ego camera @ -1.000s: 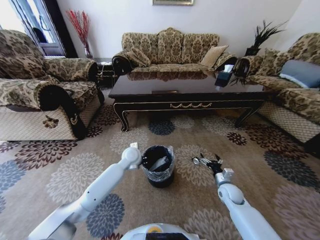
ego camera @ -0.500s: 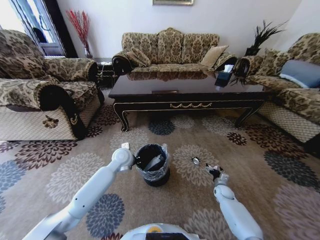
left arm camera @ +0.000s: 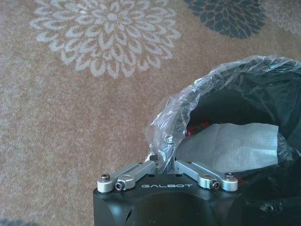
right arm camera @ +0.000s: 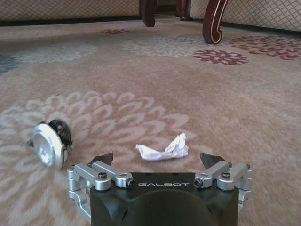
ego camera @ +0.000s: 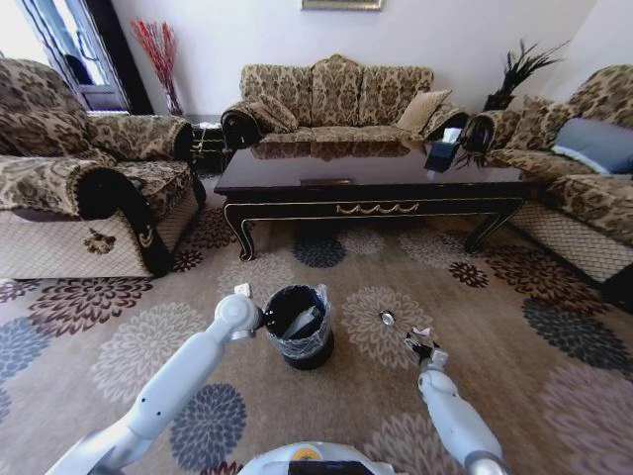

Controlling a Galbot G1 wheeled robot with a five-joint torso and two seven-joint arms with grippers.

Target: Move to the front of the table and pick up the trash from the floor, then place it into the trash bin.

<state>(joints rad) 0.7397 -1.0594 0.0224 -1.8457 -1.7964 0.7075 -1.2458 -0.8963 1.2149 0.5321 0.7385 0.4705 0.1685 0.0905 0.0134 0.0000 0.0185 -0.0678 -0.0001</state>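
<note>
The black trash bin, lined with a clear bag, stands on the flowered floor in front of the dark table. My left gripper is shut on the bag-covered rim of the trash bin. A flat white piece lies inside. My right gripper is open and low over the carpet, to the right of the bin. A crumpled white paper scrap lies on the floor between its fingertips. A small round metallic item lies beside it, also visible as the round item in the head view.
Patterned sofas stand around the table: left sofa, back sofa, right sofa. A dark box sits on the tabletop. Carved table legs rise beyond the right gripper. Open carpet lies around the bin.
The left gripper and the bin have shifted slightly left. The right gripper has drawn back from the round item towards me and sunk lower over the paper scrap.
</note>
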